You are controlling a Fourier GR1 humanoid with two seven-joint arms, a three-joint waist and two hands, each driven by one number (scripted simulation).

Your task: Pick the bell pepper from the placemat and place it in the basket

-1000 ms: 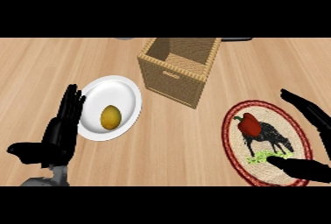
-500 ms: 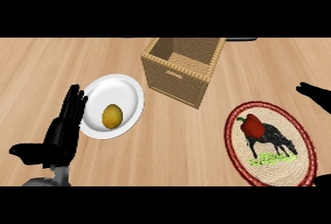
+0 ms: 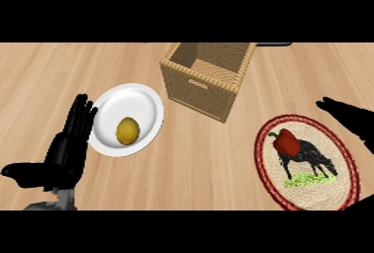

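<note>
Now, over at the far left, the left hand (image 3: 70, 143) sits open, fingers straight and pointing up, thumb stuck out toward the edge, holding nothing. Right beside it is a white plate (image 3: 146, 101) with a yellow fruit (image 3: 128, 131) lying in its middle. Moving along the wooden counter (image 3: 205, 163), the woven basket (image 3: 201, 91) stands upright near the top, its mouth open. Further right lies the round placemat (image 3: 343, 168) with its red rim and a dark animal picture, and the red bell pepper (image 3: 287, 142) rests on its upper left part, green stem up. At the right edge, the right hand (image 3: 349, 118) hovers above the placemat, apart from the pepper, fingers stretched out and grasping nothing.
</note>
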